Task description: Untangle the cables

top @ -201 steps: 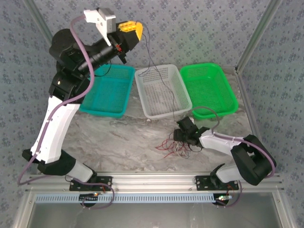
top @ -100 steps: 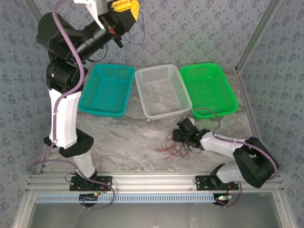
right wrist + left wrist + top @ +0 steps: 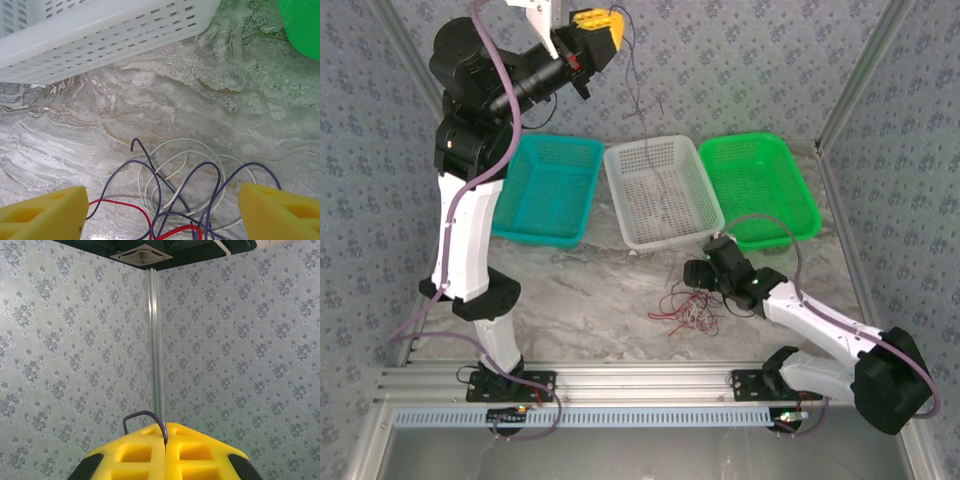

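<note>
The tangle of cables lies on the marble worktop, on the near side of the white basket and just beside the right hand. In the right wrist view the tangle runs off the bottom edge. Red, white and dark purple strands show, but how many there are cannot be counted.

The right hand hangs low over these loops with its two yellow fingers spread wide and nothing gripped between them.

The left hand is raised high a little left of centre, against the patterned wall. Its fingers are pressed together on one purple cable, which curls out above them. From above, that strand drops thinly from the hand, and it runs on faintly down over the white basket.

Three baskets stand in a row at the far edge: teal, white and green. Bare worktop lies open left of the tangle and between it and the baskets.
</note>
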Controlling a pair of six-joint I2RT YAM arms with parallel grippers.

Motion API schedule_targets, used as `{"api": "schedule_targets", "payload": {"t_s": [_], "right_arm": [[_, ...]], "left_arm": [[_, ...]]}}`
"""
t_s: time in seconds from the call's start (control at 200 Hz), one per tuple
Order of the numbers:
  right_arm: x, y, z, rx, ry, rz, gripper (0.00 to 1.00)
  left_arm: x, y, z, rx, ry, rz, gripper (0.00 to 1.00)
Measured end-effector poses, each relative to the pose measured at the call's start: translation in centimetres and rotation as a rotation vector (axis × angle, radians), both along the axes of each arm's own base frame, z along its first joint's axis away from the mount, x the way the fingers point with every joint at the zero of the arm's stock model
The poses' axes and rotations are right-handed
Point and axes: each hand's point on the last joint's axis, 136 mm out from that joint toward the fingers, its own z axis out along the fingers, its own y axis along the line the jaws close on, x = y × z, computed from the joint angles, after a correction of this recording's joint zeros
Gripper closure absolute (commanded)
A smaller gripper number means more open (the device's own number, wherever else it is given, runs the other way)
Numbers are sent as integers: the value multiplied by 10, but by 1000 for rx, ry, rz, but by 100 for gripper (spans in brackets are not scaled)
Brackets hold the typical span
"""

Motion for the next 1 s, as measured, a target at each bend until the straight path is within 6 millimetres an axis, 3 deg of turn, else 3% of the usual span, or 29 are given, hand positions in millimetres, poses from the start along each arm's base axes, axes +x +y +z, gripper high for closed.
{"api": "schedule_targets", "payload": {"t_s": [0.34,0.785,0.999], "right_arm": [[-9,-11,-3,-5,6,-12,18],[-8,-21,7,10,-16,-43,17],[-10,-24,13,20,-30,-50,17]], "left_arm": [[10,-7,-2,-14,-2,-27,94],[65,-44,-54,29,119,-80,95],[73,-37,-53,15,125,-66,94]]}}
